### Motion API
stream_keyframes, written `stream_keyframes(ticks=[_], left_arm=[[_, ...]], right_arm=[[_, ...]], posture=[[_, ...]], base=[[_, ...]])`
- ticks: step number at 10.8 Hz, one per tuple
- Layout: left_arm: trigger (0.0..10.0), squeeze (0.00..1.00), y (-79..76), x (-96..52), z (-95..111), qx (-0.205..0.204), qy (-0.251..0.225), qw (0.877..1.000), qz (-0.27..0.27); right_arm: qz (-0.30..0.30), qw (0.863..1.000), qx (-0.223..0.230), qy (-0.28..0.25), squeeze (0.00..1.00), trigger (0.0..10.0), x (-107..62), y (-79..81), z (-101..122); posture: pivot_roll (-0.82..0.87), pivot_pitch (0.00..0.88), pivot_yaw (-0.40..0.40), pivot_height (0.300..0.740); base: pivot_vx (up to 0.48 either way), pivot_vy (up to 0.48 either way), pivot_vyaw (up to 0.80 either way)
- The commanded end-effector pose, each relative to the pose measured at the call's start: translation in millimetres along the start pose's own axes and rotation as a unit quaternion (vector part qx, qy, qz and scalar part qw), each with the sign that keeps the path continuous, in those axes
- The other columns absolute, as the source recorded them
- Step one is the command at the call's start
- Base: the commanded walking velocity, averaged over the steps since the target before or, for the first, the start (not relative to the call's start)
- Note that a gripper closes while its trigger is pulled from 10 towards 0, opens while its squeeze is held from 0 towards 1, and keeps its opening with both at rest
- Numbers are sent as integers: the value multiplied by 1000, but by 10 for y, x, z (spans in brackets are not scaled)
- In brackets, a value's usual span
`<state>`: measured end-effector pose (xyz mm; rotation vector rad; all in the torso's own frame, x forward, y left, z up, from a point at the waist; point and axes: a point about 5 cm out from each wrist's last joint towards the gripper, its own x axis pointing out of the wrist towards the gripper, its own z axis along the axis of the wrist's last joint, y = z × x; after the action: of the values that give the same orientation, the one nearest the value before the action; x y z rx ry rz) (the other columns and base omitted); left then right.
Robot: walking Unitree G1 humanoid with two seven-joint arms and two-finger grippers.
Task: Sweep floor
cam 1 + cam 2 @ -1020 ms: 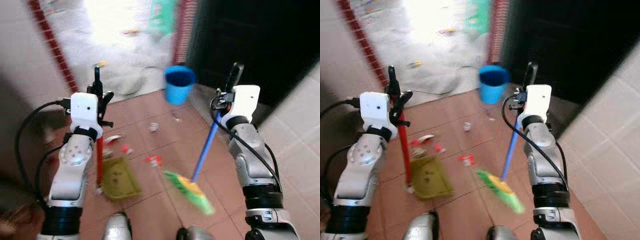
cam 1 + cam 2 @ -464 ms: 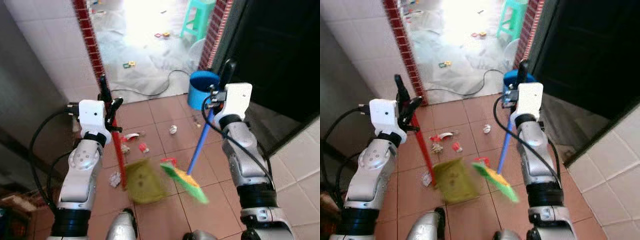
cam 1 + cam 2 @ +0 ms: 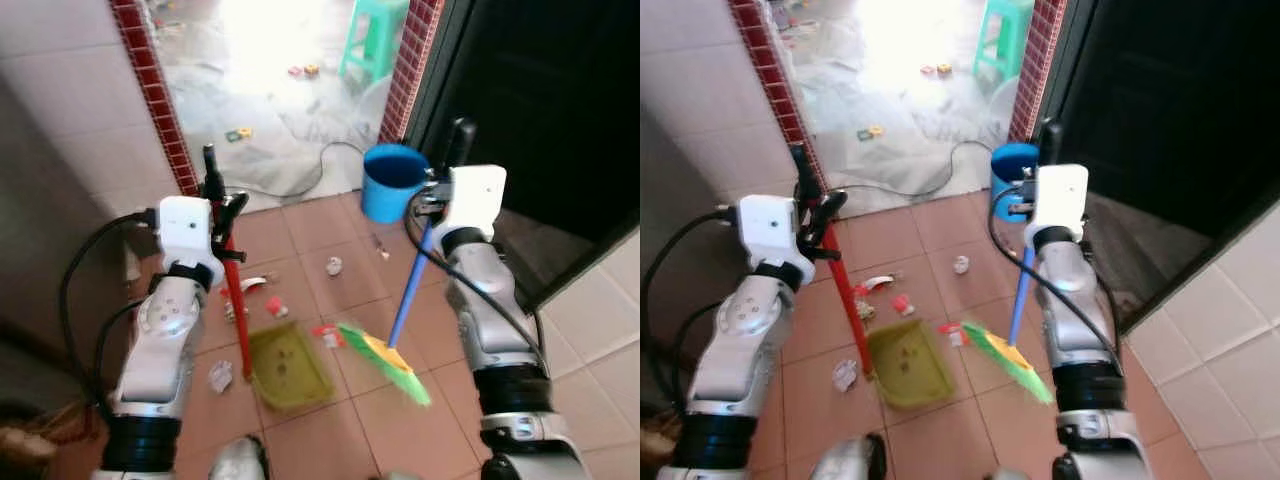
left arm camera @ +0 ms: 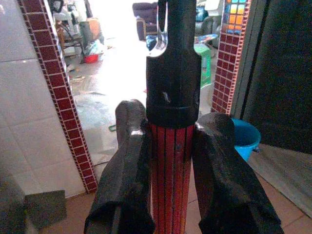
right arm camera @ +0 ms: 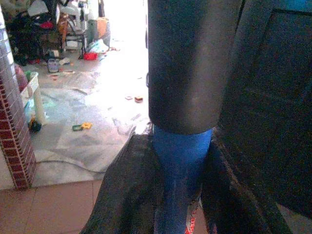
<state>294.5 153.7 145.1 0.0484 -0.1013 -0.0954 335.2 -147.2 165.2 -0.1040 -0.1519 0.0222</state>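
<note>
Your left gripper (image 4: 168, 161) is clamped on the red dustpan handle (image 3: 236, 310); your right gripper (image 5: 180, 180) is clamped on the blue broom handle (image 3: 409, 295). The green bristles (image 3: 385, 362) sit just right of the dustpan (image 3: 288, 366). Keep the pan flat and draw the litter (image 3: 327, 335) leftward with short strokes.

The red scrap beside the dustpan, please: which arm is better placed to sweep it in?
The right: its gripper holds the broom, whose bristles lie beside the red scrap. The left gripper steadies the dustpan.

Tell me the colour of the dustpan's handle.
Red, with a black top; the dustpan's handle shows best in the left wrist view.
</note>
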Motion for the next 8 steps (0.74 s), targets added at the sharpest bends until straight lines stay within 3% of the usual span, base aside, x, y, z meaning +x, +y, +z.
stream_keyframes(ticks=[1, 5, 8], left_arm=[[10000, 0, -77, 27, 173, 4, -44, 999, -15], [10000, 0, -84, 49, 196, 3, -47, 999, -11], [10000, 0, -25, 86, 262, 6, -61, 998, 7]], right_arm=[[-17, 999, -11, -27, 0, 10000, 11, -97, 106], [-16, 999, -19, -29, 0, 10000, 24, -89, 119], [7, 999, -3, -40, 0, 10000, 26, -3, 153]], posture=[[-8, 78, 6, 740], [-11, 87, 10, 740], [-10, 92, 12, 740]], base=[[379, -289, 800], [375, -293, 800], [450, -84, 0]])
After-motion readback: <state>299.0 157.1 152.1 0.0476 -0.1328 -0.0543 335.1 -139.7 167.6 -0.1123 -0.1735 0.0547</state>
